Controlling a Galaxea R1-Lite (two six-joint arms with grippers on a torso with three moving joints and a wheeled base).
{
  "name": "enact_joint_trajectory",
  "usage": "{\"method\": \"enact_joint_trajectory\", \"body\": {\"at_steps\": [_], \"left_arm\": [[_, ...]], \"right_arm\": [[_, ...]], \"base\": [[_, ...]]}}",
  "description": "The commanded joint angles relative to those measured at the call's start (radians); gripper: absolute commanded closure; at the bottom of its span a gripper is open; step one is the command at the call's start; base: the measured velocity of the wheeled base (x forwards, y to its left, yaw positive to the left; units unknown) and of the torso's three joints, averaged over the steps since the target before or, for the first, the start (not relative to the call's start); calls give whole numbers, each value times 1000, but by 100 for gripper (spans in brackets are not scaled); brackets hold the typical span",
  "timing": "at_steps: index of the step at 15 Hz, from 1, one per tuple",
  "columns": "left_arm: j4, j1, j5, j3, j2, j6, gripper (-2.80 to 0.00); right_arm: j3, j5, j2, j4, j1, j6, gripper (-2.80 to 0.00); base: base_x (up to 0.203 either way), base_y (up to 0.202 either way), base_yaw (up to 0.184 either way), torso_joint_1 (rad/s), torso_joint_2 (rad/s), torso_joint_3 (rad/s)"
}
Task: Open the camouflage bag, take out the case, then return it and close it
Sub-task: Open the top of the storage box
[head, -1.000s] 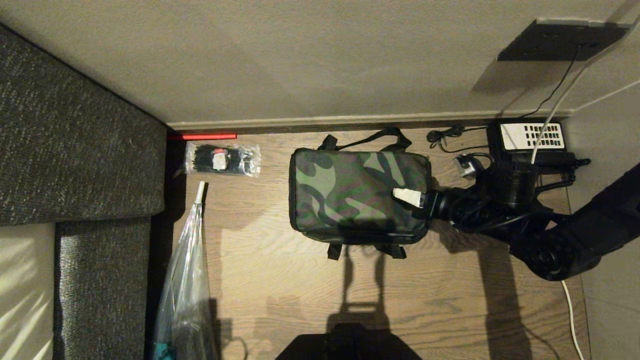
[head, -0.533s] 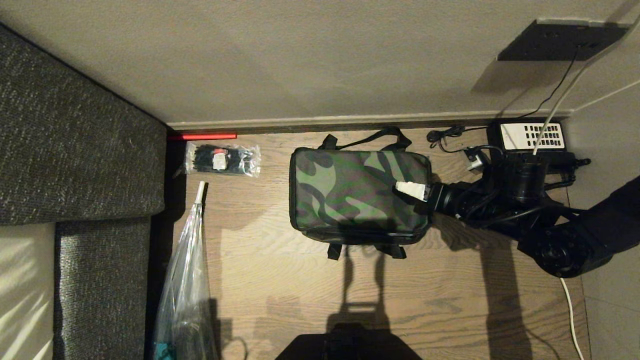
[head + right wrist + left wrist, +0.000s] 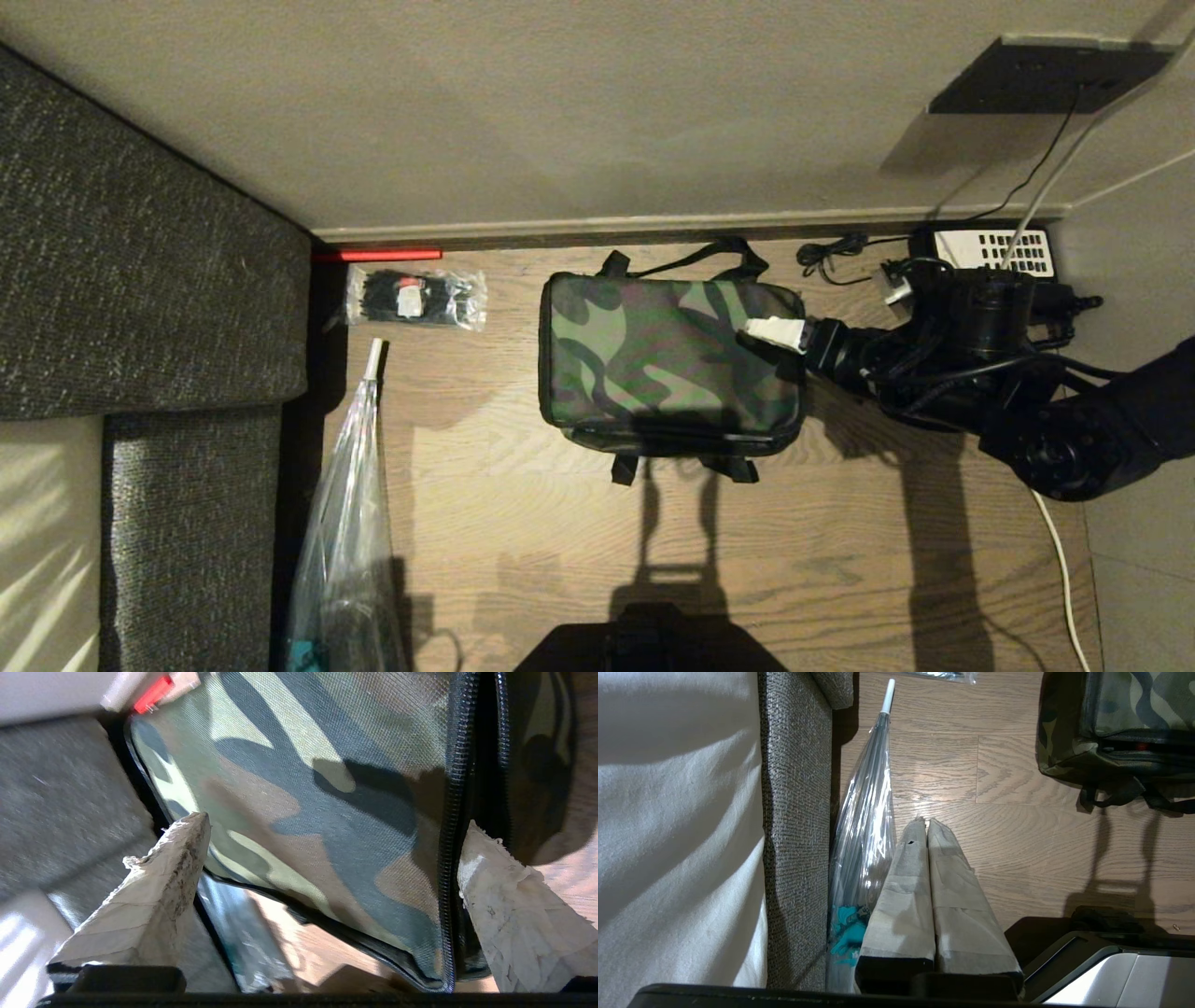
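The right gripper (image 3: pixel 780 334) is sliding along the right-hand end of the camouflage bag (image 3: pixel 667 359), away from the robot and toward the wall; a second ago it was sitting nearer the middle of that end, now it is up near the far corner; the bag itself is not shifting on the wooden floor (image 3: pixel 523 523); the zip is already undone, so likely it is going for the lid to open it; the case is not showing anywhere, presumably inside the bag.

Fingers spread wide, holding nothing; the right wrist view is showing this clearly, one taped fingertip (image 3: pixel 187 835) off one side of the camouflage lid and the other beside the black zip (image 3: pixel 452 812), with the zip running between the fingers near one of them; no pull tab visible there; contact with the fabric is unclear.

The head view is showing only one white fingertip over the bag, so the spread cannot be read from it; it does show the layout: telephone (image 3: pixel 994 250) just behind the right arm, packet of black ties (image 3: pixel 415 297) well off beyond the bag's other end.

The left gripper (image 3: pixel 924 826) is parked out of the head view, fingers pressed together and empty; its wrist view is giving the clear umbrella (image 3: pixel 866 826) against the sofa (image 3: pixel 796 812), plus a dark gap with a red spot on the bag's near side.
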Motion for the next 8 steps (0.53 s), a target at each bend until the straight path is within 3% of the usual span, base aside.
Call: {"method": "enact_joint_trajectory", "body": {"at_steps": [1, 8], "left_arm": [[2, 0, 0, 3, -2, 0, 0], [0, 0, 0, 3, -2, 0, 0]], "right_arm": [[-16, 2, -18, -7, 0, 62, -280], [-42, 4, -91, -17, -27, 212, -280]], "base": [[0, 0, 0, 0, 0, 0], [0, 0, 0, 0, 0, 0]]}}
